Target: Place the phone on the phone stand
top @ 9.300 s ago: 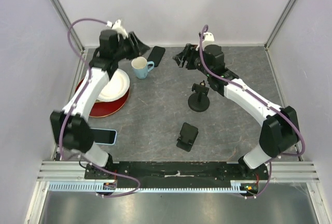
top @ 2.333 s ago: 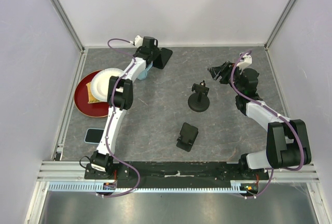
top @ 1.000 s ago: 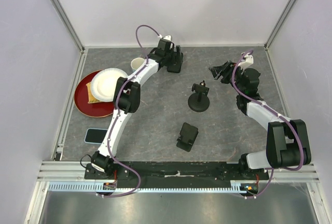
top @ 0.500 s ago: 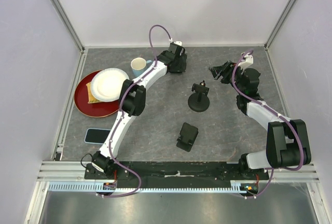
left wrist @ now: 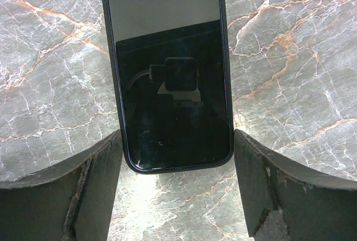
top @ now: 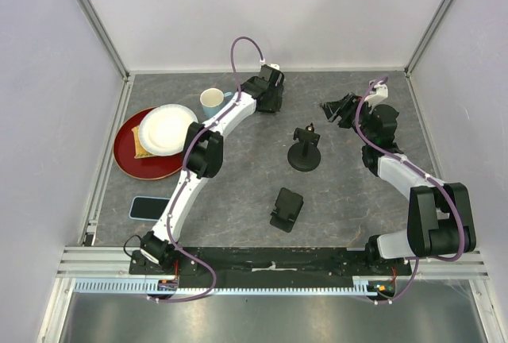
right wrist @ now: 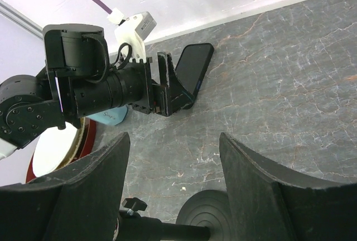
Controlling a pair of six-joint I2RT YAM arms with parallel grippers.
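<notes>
phone: black slab phone [left wrist: 167, 68] flat on grey marbled bench [left wrist: 290, 57], far side | left claw [left wrist: 177, 135]: fingers flank its near end at both long edges, clamped or not: cannot tell | right claw [right wrist: 173, 138]: spread, empty, well apart from phone | red round plate [top: 127, 164]: holds white plate [top: 167, 125] | pale-blue mug [top: 212, 102]: contents unseen

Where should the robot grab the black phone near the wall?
By its two long side edges, near the short end, coming down from above. The phone lies flat, screen up, and the left claw straddles that end, one finger beside each edge.
</notes>
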